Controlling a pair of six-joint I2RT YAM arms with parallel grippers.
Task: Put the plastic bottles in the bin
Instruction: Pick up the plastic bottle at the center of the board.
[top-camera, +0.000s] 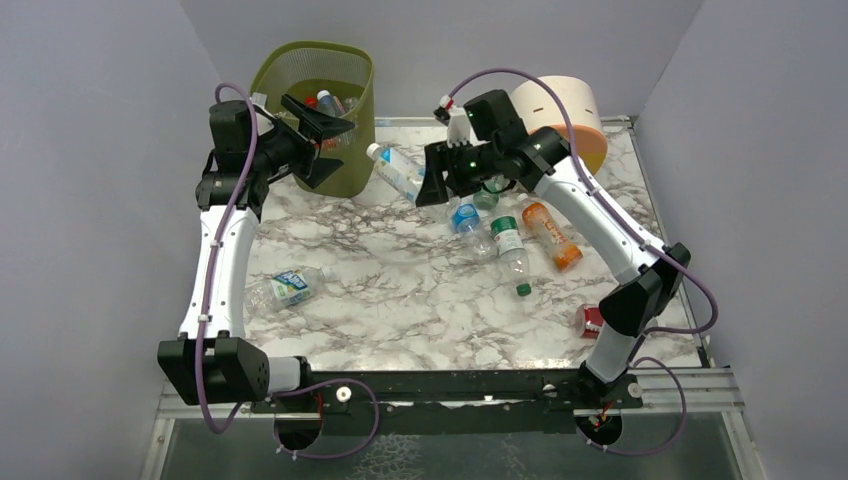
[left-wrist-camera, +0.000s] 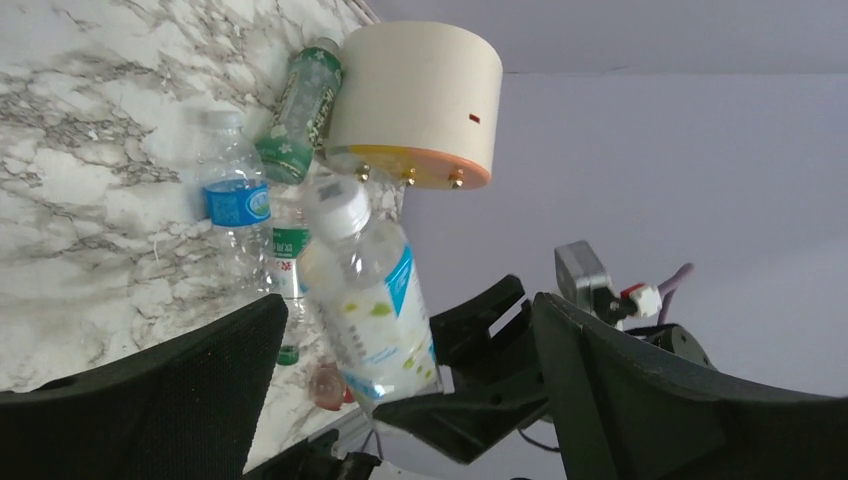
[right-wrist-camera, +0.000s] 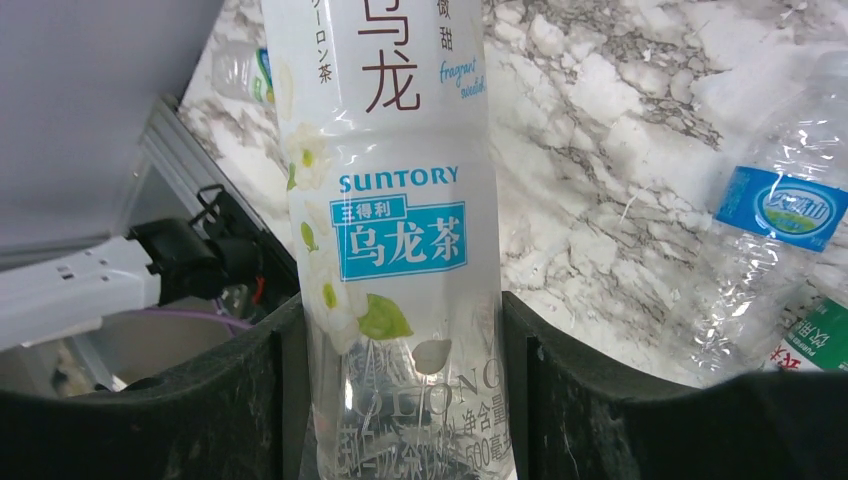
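The bin (top-camera: 318, 95) stands in the back corner against the walls (top-camera: 100, 150), so the way in is from the front or the right. The left gripper (top-camera: 345, 155), fingers spread wide, sits at the bin's front rim and blocks part of its mouth. The Suntory tea bottle (top-camera: 395, 170) in the right gripper (top-camera: 420, 178) leaves only a thin gap beside the bin. A bunch of bottles (top-camera: 505, 235) crowds the back right, near the cream cylinder (top-camera: 560, 105). The middle of the marble table (top-camera: 400, 300) is bare, with a lone bottle (top-camera: 285, 288) at the left and what may be a red can (top-camera: 591, 320) at the right.
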